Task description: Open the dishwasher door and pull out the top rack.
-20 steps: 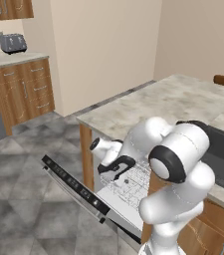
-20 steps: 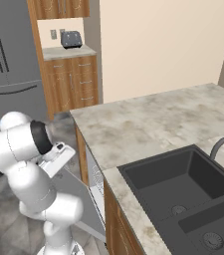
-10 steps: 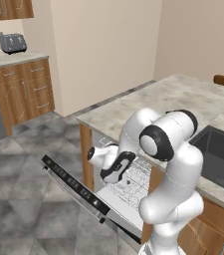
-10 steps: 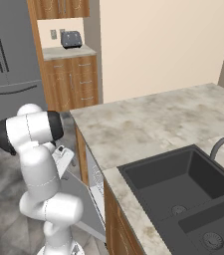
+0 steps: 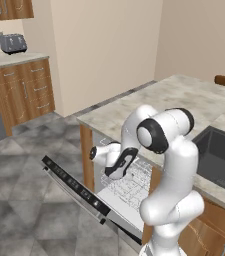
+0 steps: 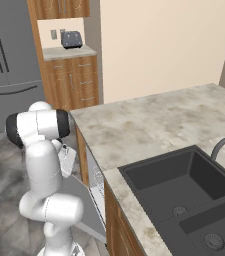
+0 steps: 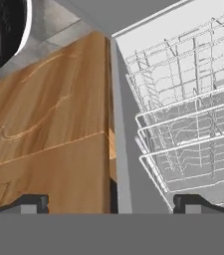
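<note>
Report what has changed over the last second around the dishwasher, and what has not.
The arm has swung its elbow up and over: its big dark joint rose and shifted toward the counter, while the gripper stayed low over the dishwasher opening. Nothing was taken hold of or let go. The dishwasher door remains folded down and open, the top rack sits where it was, and the counter and sink are unchanged.

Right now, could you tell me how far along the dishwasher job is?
Done: the dishwasher door hangs folded down. In hand: the gripper sits at the front of the top rack, open, with its fingertips wide apart and gripping nothing. Left: grasping the rack's front wire and drawing it out over the door.
</note>
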